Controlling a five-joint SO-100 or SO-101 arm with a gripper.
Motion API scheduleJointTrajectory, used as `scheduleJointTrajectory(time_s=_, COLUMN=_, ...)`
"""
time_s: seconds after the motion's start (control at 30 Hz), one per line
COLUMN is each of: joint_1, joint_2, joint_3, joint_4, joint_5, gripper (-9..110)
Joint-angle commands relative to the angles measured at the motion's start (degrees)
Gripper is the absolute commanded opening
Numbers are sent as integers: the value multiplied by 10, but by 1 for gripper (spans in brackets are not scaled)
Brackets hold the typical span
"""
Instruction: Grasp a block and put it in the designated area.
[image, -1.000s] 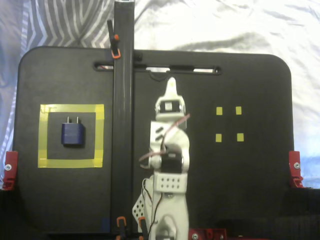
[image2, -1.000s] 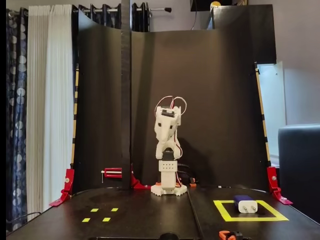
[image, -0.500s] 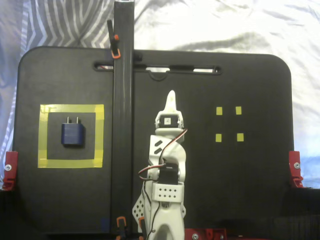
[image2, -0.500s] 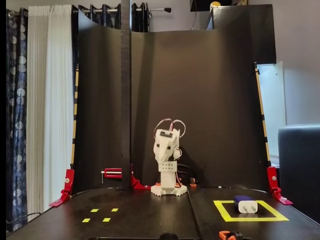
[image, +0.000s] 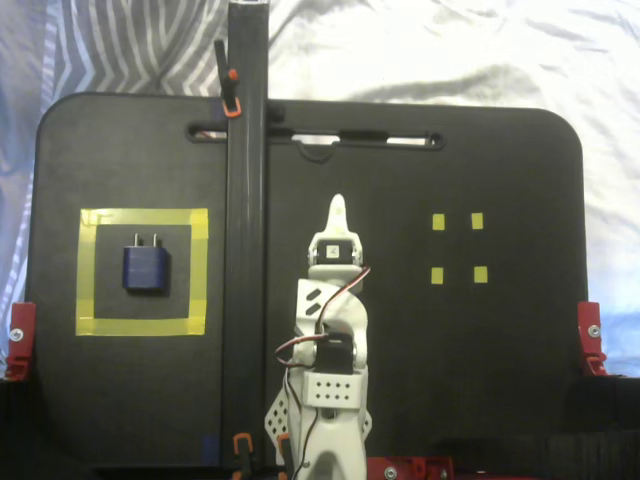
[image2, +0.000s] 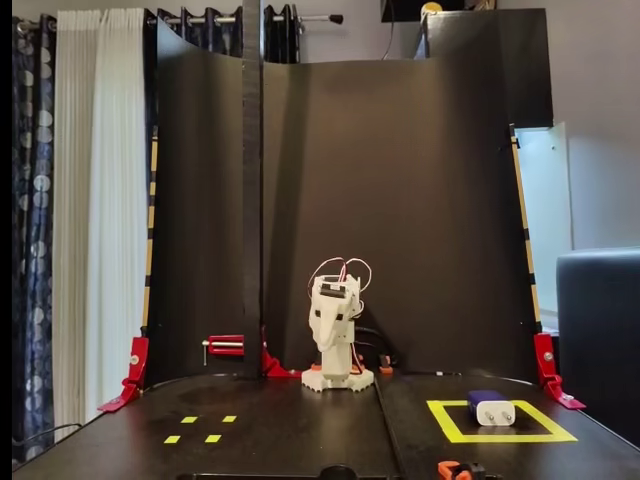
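A curved black backdrop (image2: 400, 200) stands before patterned curtains (image2: 75, 200), with a dark armchair (image2: 598, 330) at right.

One fixed view straight overhead, another low, frontal, farther; shared: black table (image: 480, 150), arm (image2: 333, 320).

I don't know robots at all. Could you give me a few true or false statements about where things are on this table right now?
1. The block lies inside the designated area. True.
2. The gripper has its jaws closed on the block. False: it holds nothing and is well away from the block, near the middle of the board.
3. Four tiny yellow squares sit on the opposite side of the board from the block. True.
4. The block's pale prongs are buried under yellow tape. False: they show plainly, clear of the tape.
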Motion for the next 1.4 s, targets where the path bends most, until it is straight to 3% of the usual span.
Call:
scheduleJointTrajectory(time_s=0.0, joint_1=-6, joint_2=8, joint_3=4, joint_4=28, joint_5=6, gripper=0)
scheduleJointTrajectory(time_s=0.57, joint_1=-39, joint_2=8, joint_3=4, joint_4=137, joint_5=6, gripper=0)
scheduleJointTrajectory(time_s=1.37, joint_1=-35, joint_2=8, joint_3=4, joint_4=140, joint_5=52, gripper=0)
